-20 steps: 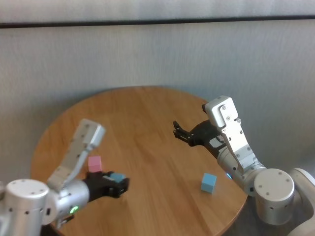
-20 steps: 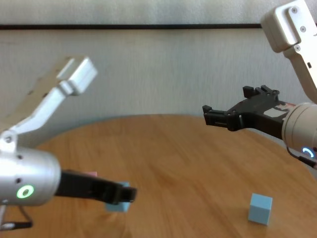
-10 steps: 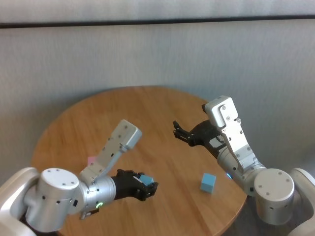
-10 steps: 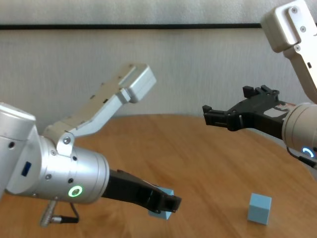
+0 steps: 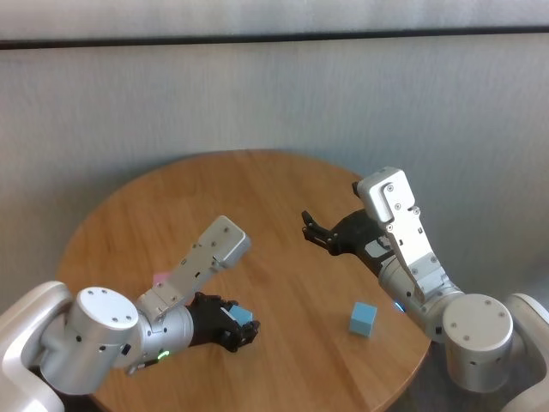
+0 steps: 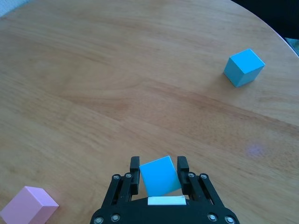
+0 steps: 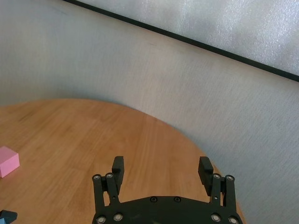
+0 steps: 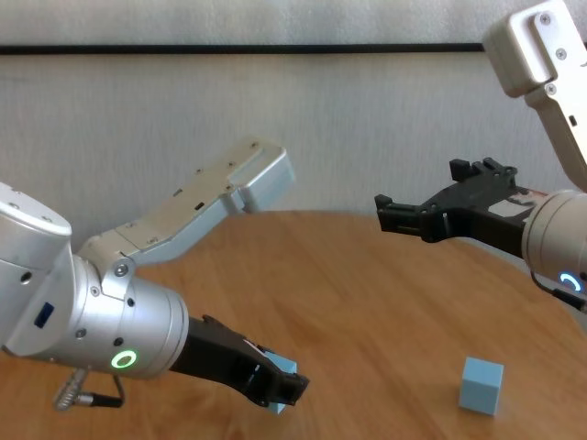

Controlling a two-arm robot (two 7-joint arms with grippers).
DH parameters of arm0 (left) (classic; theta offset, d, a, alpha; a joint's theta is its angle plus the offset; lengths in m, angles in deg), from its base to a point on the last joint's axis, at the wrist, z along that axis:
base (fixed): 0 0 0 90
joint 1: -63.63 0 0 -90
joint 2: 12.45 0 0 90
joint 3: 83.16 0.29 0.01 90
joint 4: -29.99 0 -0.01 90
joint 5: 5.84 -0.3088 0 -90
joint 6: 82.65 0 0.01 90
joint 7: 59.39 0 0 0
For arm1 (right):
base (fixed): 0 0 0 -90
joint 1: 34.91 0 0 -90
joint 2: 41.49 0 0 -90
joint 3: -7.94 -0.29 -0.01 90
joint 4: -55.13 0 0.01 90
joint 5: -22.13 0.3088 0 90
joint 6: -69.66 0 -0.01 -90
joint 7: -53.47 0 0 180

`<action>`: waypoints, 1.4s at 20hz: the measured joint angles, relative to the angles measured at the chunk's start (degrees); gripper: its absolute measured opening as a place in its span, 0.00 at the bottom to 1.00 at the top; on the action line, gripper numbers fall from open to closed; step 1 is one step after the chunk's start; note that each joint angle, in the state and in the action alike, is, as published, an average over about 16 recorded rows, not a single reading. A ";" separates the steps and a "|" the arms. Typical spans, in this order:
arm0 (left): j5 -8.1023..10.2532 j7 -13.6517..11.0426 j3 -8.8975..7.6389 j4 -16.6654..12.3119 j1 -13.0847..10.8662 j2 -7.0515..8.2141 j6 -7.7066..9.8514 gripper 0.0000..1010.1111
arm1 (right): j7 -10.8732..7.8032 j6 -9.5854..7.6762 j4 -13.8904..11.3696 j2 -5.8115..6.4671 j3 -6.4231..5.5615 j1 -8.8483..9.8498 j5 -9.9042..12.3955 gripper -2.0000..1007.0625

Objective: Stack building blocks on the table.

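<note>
My left gripper (image 5: 243, 327) is shut on a light blue block (image 5: 244, 318) and holds it just above the round wooden table (image 5: 257, 197), near the front. The block shows between the fingers in the left wrist view (image 6: 160, 175) and in the chest view (image 8: 283, 371). The pink block (image 5: 159, 279) lies on the table behind my left arm, mostly hidden; it also shows in the left wrist view (image 6: 29, 205) and the right wrist view (image 7: 8, 161). The second light blue block (image 5: 363, 318) lies at the front right (image 8: 481, 385) (image 6: 243, 67). My right gripper (image 5: 314, 232) is open and empty, raised over the table's right side.
A grey wall (image 5: 257, 94) stands close behind the table. My left arm's forearm (image 5: 202, 257) lies over the front left of the table. The table's right edge is close to the second blue block.
My left gripper, still holding the blue block, has first swung right toward the middle, then drawn back a little to the left. The right arm has not moved.
</note>
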 joint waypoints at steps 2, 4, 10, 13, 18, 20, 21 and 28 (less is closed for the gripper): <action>-0.53 -0.17 0.25 0.21 0.22 0.20 -0.09 0.51 | 0.00 0.00 0.00 0.00 0.00 0.00 0.00 0.99; -0.85 -0.28 0.39 0.33 0.33 0.33 -0.15 0.52 | 0.00 0.00 0.00 0.00 0.00 0.00 0.00 0.99; -0.80 -0.26 0.32 0.26 0.25 0.37 -0.09 0.60 | 0.00 0.00 0.00 0.00 0.00 0.00 0.00 0.99; -0.65 -0.28 0.22 0.14 0.17 0.37 0.05 0.67 | 0.00 0.00 0.00 0.00 0.00 0.00 0.00 0.99; 0.32 -0.52 -0.98 -0.96 -0.61 0.42 -0.98 0.81 | 0.00 0.00 0.00 0.00 0.00 0.00 0.00 0.99; 1.05 -0.38 -2.12 -2.00 -1.39 0.46 -2.11 0.86 | 0.00 0.00 0.00 0.00 0.00 0.00 0.00 0.99; 1.50 -0.21 -2.87 -2.61 -1.91 0.45 -2.85 0.88 | 0.00 0.00 0.00 0.00 0.00 0.00 0.00 0.99; 3.89 4.38 -9.73 -7.71 -7.52 -0.09 -9.64 0.97 | 0.00 0.00 0.00 0.00 0.00 0.00 0.00 0.99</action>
